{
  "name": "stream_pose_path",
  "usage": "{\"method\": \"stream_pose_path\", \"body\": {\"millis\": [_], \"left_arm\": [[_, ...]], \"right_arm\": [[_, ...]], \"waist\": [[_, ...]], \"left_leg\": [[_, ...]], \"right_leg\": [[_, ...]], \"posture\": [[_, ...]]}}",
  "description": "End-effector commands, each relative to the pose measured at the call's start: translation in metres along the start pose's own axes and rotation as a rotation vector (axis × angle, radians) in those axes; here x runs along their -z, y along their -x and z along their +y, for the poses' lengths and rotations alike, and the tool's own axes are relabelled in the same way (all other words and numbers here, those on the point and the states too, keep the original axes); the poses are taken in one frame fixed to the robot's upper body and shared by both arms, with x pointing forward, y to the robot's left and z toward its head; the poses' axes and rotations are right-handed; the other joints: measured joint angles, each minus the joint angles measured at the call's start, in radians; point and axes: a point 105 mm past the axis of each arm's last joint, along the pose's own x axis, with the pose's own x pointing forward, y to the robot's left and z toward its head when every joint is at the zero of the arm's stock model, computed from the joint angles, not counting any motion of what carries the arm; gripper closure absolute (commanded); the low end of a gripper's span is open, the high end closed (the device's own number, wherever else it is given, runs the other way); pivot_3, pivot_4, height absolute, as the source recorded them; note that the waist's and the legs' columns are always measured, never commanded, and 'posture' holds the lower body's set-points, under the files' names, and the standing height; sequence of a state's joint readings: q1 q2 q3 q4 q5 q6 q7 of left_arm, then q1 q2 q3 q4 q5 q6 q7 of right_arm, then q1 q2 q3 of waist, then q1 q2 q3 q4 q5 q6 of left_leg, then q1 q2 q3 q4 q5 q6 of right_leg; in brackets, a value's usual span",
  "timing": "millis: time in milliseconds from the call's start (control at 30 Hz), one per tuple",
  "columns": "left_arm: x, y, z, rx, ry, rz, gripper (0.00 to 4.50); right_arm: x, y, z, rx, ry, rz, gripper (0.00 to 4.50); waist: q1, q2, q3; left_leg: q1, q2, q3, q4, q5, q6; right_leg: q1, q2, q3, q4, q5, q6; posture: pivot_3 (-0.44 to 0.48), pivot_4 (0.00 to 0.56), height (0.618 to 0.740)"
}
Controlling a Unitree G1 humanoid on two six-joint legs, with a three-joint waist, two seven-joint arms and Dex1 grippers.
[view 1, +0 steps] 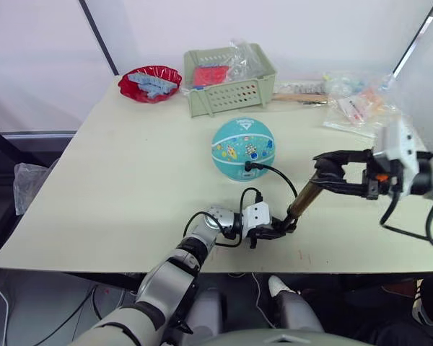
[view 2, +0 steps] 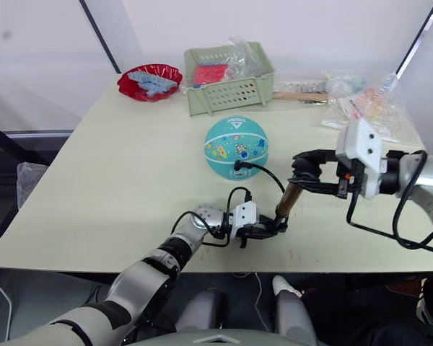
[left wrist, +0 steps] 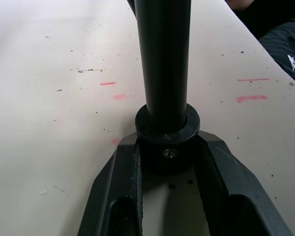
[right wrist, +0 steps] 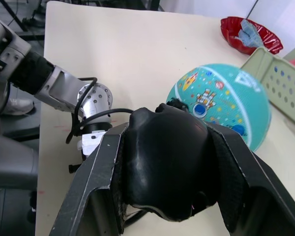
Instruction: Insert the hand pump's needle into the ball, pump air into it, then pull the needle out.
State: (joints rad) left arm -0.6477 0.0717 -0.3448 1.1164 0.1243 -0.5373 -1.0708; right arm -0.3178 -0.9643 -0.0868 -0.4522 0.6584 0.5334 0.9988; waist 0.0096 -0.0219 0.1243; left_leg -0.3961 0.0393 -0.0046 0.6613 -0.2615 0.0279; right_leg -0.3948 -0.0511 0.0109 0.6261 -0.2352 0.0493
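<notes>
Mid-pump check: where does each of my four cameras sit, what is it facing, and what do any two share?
Left eye, head: down over the table, ball, hand pump; both arms show.
Right eye, head: same scene.
Left wrist: along the left claw, shut on the pump's black base.
Right wrist: along the right claw, shut on the pump's handle, toward the ball, red bowl and left arm.
Shared: right wrist and eyes all show ball and bowl.

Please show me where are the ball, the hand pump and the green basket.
ball (view 1: 242, 148): left eye view, its printed middle.
hand pump (view 1: 303, 201): left eye view, its brass cylinder.
green basket (view 1: 232, 94): left eye view, its front wall.
</notes>
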Motion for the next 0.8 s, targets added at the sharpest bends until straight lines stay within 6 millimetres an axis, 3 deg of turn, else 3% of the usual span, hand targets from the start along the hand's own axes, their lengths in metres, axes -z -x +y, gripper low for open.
{"method": "stream_pose_path", "body": {"millis": [33,167,367,567,800], "left_arm": [[0.041,0.007,-0.025,0.054,0.116,0.132,3.47],[0.04,0.008,-0.025,0.054,0.116,0.131,3.47],[0.04,0.007,-0.025,0.053,0.116,0.13,3.47],[0.04,0.008,-0.025,0.055,0.117,0.133,3.47],[0.04,0.007,-0.026,0.059,0.119,0.131,3.47]], "right_arm": [[0.04,-0.013,0.009,-0.003,-0.056,0.103,2.56],[0.068,-0.027,0.022,-0.017,-0.073,0.143,2.56],[0.076,-0.028,0.021,0.007,-0.068,0.143,2.56],[0.035,-0.015,0.004,0.025,-0.038,0.053,2.56],[-0.026,0.004,-0.01,0.011,0.021,-0.027,2.56]], "waist": [[0.0,-0.001,-0.001],[0.0,-0.001,-0.003],[0.001,0.001,-0.004],[0.003,0.001,-0.002],[0.005,0.008,0.008]], "left_leg": [[0.0,0.0,0.0,0.0,0.0,0.0],[0.0,-0.001,0.0,-0.001,0.0,0.0],[0.0,-0.001,0.0,-0.001,0.0,0.0],[-0.001,-0.001,0.0,-0.001,0.0,0.0],[-0.003,-0.002,0.0,-0.001,0.0,0.0]], "right_leg": [[0.0,0.0,0.0,0.0,0.001,-0.001],[0.0,0.001,0.0,0.0,0.001,-0.002],[0.0,0.002,0.0,0.0,0.001,-0.002],[0.0,0.002,0.0,0.0,0.001,-0.003],[-0.001,0.0,0.0,0.0,0.001,-0.003]], "posture": [[0.0,0.15,0.736],[0.0,0.15,0.736],[0.0,0.15,0.736],[0.0,0.15,0.736],[0.0,0.15,0.736]]}}
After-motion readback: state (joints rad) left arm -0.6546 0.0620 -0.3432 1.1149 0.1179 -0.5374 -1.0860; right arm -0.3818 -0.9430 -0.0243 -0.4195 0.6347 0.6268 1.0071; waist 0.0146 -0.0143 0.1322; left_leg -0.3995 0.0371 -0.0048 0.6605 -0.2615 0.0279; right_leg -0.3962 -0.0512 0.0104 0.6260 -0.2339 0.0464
